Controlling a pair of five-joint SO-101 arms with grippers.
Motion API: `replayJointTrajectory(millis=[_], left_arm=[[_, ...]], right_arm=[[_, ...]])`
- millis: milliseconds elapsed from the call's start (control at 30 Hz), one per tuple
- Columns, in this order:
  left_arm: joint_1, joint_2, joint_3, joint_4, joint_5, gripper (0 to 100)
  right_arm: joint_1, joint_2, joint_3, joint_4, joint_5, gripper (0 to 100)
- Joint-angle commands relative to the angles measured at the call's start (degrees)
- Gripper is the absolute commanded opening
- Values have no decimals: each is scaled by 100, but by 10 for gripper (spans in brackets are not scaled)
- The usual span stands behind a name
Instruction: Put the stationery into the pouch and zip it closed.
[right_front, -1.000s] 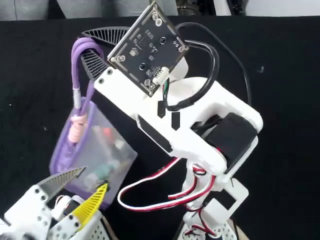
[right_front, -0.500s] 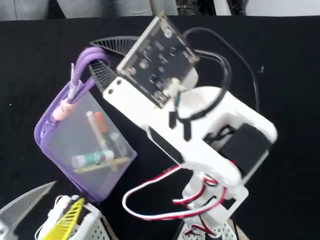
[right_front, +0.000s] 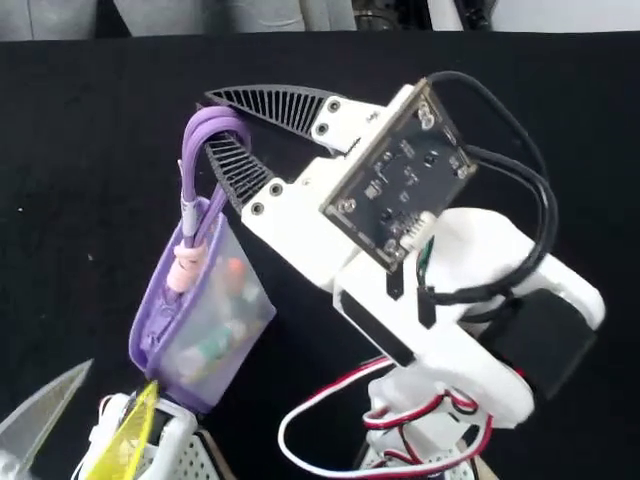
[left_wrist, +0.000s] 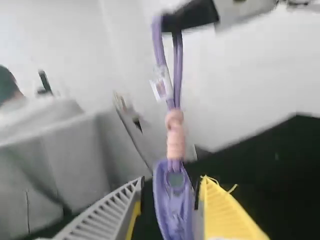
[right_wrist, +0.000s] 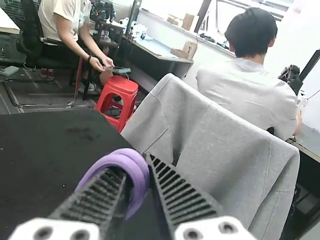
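With stationery (right_front: 232, 272) inside, zipping remains: the right end effector (right_front: 210, 122) pinches the strap (right_front: 188, 185), and the spread left end effector (left_wrist: 172, 181) flanking the hanging pouch (right_front: 160, 312) should clamp it.

place: shared office or lab workroom, I think, since the far end is hard for me to make out | evidence: long desk (right_wrist: 152, 47) carrying boxes (right_wrist: 189, 21) | red stool (right_wrist: 117, 92) on the floor | grey-draped chair back (right_wrist: 220, 150) beside my black table (right_wrist: 45, 145)
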Motion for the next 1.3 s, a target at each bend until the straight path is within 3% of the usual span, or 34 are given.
replayJointTrajectory(millis=[0,400,633,867,1067,1267], left_arm=[[-75,53,778,26,26,192],[-110,35,1086,26,0,192],[-892,35,330,26,0,192],[-884,44,1279,26,18,193],[-110,53,1323,26,167,193],[532,53,286,26,1266,191]], right_arm=[[62,-171,-163,105,-9,11],[62,-488,-127,123,-9,11],[70,-690,-110,149,-44,11],[53,-664,-110,149,-53,11],[62,-655,-101,141,-53,11],[62,-655,-101,141,-53,11]])
